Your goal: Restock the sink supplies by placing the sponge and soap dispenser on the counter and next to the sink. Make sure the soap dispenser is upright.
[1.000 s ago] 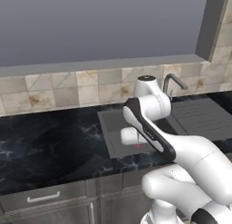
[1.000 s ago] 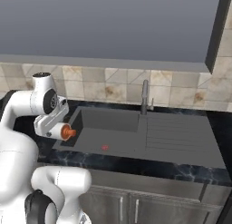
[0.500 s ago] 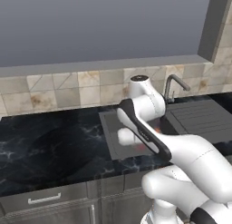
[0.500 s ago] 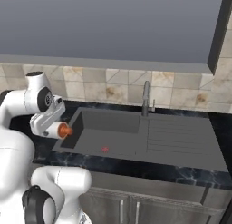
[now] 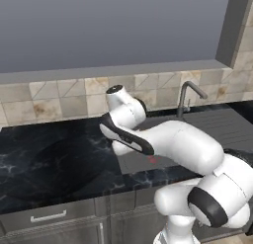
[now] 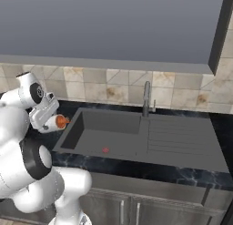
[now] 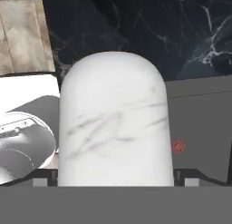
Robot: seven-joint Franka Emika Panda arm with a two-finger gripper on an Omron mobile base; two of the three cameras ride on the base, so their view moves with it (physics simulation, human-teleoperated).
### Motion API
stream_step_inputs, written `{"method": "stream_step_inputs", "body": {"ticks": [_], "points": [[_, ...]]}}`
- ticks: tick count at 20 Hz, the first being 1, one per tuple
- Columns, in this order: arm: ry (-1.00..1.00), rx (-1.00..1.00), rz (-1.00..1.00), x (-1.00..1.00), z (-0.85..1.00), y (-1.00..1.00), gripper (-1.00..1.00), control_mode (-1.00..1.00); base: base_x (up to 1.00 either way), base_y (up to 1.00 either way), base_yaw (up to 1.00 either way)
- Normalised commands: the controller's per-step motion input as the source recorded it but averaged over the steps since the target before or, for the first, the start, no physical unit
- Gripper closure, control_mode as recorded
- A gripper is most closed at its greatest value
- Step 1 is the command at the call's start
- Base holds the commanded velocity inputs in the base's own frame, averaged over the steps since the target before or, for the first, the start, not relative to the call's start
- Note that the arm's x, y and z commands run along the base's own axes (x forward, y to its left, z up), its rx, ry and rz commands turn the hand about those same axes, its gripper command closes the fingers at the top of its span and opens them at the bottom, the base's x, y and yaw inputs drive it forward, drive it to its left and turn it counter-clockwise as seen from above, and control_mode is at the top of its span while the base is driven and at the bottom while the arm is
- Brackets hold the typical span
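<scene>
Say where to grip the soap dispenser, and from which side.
Grip the soap dispenser on its white cylindrical body, coming at the plain round side with jaws across the width. That surface is broad and even; the orange pump top is narrow. The gripper straddles the body this way.

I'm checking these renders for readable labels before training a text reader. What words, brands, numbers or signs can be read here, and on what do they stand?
None: no readable text anywhere.
The soap dispenser between the end effector fingers carries faint grey streaks, not letters.
The sink has a small red mark on its floor, no legible sign.
The counter bears only white veins.
</scene>
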Motion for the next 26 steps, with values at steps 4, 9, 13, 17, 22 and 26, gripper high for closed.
{"method": "stream_step_inputs", "body": {"ticks": [4, 9, 13, 17, 22, 26], "points": [[0.22, -0.29, 0.2, 1.0, -0.19, 0.51, 1.0, -1.0, 0.0, 0.0, 0.0], [0.19, -0.39, 0.21, 0.81, -0.29, 0.32, 1.0, -1.0, 0.0, 0.0, 0.0], [0.04, -0.37, 0.14, 0.28, -0.27, 0.22, 1.0, -1.0, 0.0, 0.0, 0.0], [-0.11, -0.39, 0.05, 0.0, -0.36, 0.33, 1.0, -1.0, 0.0, 0.0, 0.0], [-0.15, -0.31, 0.01, 0.02, -0.23, 0.21, 1.0, -1.0, 0.0, 0.0, 0.0], [-0.08, -0.14, 0.0, 0.14, -0.12, 0.01, 1.0, -1.0, 0.0, 0.0, 0.0]]}}
